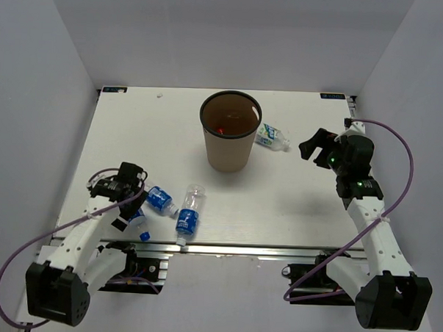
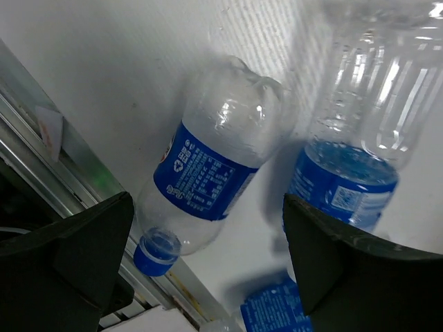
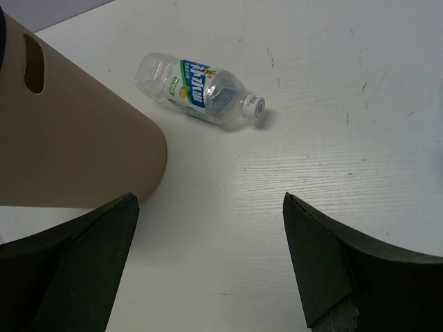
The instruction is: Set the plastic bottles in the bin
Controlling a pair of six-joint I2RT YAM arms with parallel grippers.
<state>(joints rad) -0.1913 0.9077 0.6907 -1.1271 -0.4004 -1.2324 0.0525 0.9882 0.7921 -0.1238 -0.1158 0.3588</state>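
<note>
I have the bin (image 1: 228, 153) standing upright toward the far middle of the table (image 1: 293, 206), its black rim on top. None of the four bottles is in it.

The white-green bottle (image 3: 201, 91) lies on its side just to the right of the bin, cap pointing away from it. From the right wrist view there looks to be a narrow gap between the two, though I cannot tell for sure.

My right gripper (image 1: 316, 144) hangs further to the right of the bin, beyond that bottle. Its jaws are spread wide with nothing between them, and the bottle sits ahead of the fingers, not inside them.

The three blue-labelled bottles all lie on their sides in a loose cluster on the near-left side of the bin, well apart from it and close to the table's near edge. The blue bottle nearest the bin (image 1: 190, 215) has its clear base turned toward the bin. The middle blue bottle (image 1: 160, 198) lies just left of it.

The leftmost blue bottle (image 2: 208, 173) sits under my left gripper (image 2: 206, 206), with its blue cap toward the near edge. That gripper's jaws are apart, one finger on each side of the bottle, and neither finger touches it. A second blue label shows close beside it in the left wrist view.
</note>
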